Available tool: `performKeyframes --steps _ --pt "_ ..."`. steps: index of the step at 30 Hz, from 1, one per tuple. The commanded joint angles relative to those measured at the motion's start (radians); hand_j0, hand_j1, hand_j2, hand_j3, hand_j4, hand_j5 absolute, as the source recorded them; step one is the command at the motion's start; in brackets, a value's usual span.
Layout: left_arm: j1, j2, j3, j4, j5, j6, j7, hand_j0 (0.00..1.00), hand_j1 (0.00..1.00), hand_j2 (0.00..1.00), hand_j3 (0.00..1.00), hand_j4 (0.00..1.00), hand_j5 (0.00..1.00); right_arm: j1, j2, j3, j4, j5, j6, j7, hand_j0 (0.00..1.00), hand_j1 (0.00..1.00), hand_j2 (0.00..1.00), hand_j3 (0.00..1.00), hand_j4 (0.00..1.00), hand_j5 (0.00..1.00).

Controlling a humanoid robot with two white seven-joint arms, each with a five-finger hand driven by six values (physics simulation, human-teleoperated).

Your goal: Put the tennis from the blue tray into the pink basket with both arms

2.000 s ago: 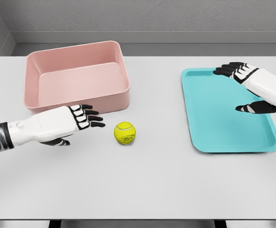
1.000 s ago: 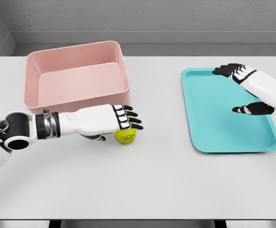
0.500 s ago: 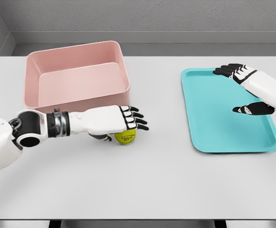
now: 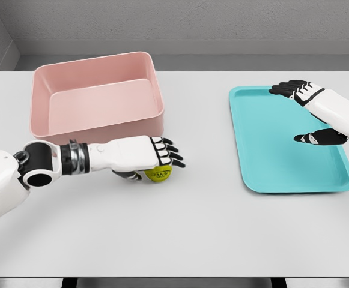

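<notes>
Head view shows one tennis ball [image 4: 158,174] on the white table [image 4: 180,228], just in front of the pink basket [image 4: 96,96] and near its front wall, well apart from the blue tray [image 4: 282,162]. The left hand [image 4: 144,157] lies over the ball with fingers [image 4: 169,153] curved down across its top and thumb below; whether they clamp it cannot be told. The right hand [image 4: 318,117] hovers over the tray's far right side, fingers spread and relaxed, holding nothing. A wide bare strip of table separates ball and tray, and more open surface runs to the near edge. Count: one ball, one basket, one tray, two hands.
</notes>
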Motion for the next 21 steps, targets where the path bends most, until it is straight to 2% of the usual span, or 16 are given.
performKeyframes --steps 1,4,13,16,21 --pt "0.0 0.001 0.001 0.019 0.005 0.001 0.0 0.88 0.88 0.88 0.88 0.88 0.88 0.0 -0.001 0.0 0.001 -0.007 0.003 -0.001 1.0 1.0 1.0 1.0 1.0 1.0" --pt "0.0 -0.001 -0.01 0.019 0.005 0.001 0.0 0.88 0.88 0.88 0.88 0.88 0.88 0.0 -0.001 0.0 0.001 -0.007 0.003 -0.001 1.0 1.0 1.0 1.0 1.0 1.0" --pt "-0.003 -0.001 -0.012 0.019 0.011 0.001 -0.049 0.55 0.55 0.55 0.55 0.55 0.55 0.0 -0.001 0.0 0.001 -0.007 0.003 -0.001 1.0 1.0 1.0 1.0 1.0 1.0" --pt "-0.005 -0.001 -0.012 0.019 0.014 0.001 -0.054 0.52 0.52 0.52 0.52 0.52 0.52 0.0 -0.001 0.0 0.001 -0.007 0.003 -0.001 1.0 1.0 1.0 1.0 1.0 1.0" --pt "-0.018 -0.001 -0.012 0.017 0.019 0.001 -0.054 0.53 0.53 0.53 0.53 0.53 0.53 0.0 -0.001 0.0 -0.002 -0.009 0.003 -0.001 1.0 1.0 1.0 1.0 1.0 1.0"
